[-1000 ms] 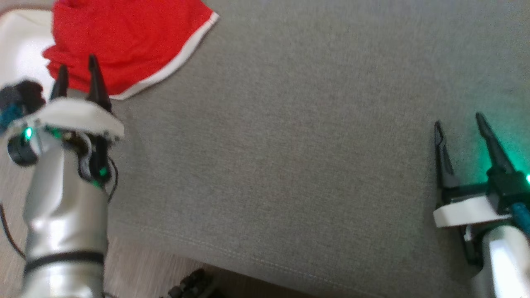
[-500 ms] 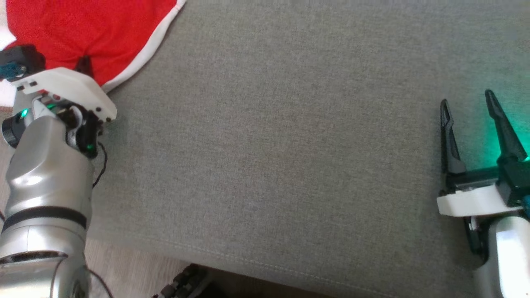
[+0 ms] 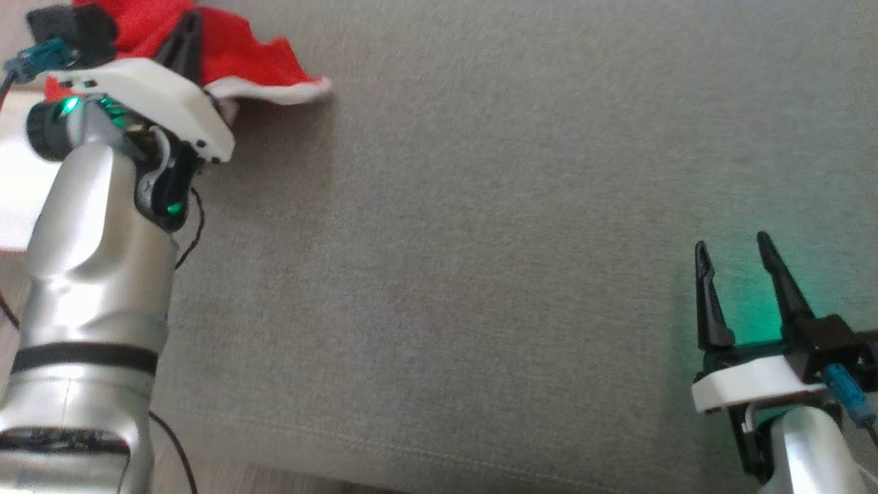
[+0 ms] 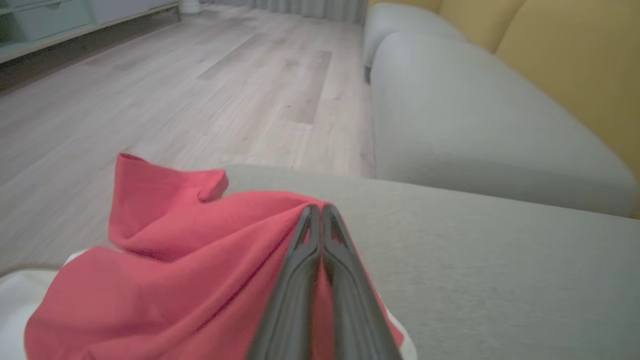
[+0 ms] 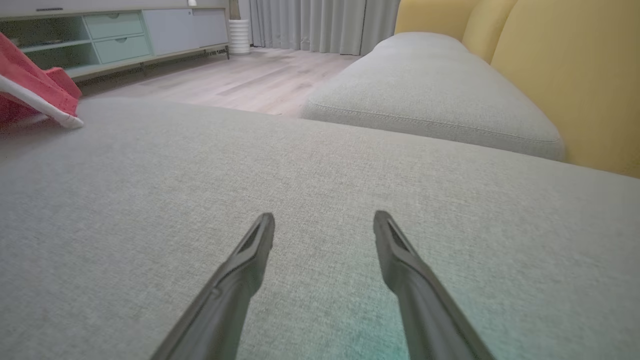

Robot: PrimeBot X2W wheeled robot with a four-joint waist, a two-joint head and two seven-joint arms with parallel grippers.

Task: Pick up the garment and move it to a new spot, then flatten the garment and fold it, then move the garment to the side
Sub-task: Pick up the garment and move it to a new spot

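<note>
While the left gripper stands at the upper left of the head view with its fingers pressed together on a raised fold of the red garment, the rest of the cloth lies bunched at the far left corner of the grey cushion, with its white hem trailing on the surface. Hazard: a fast carry would probably drag the trailing hem across the cushion and twist the garment. The right gripper hovers well apart at the lower right, fingers spread and empty, too distant to catch a dropped edge.

Left wrist view: the fingertips meet on a narrow peak of fabric. The grip appears to take in little cloth, so the fold could slip free under the garment's own weight. Part of the garment drapes toward the wooden floor and over a white object. A release here could let it slide off the cushion.

Right wrist view: the right gripper points across bare cushion, and the garment sits at the far left edge. Any support from this arm would need a long reach.
</note>
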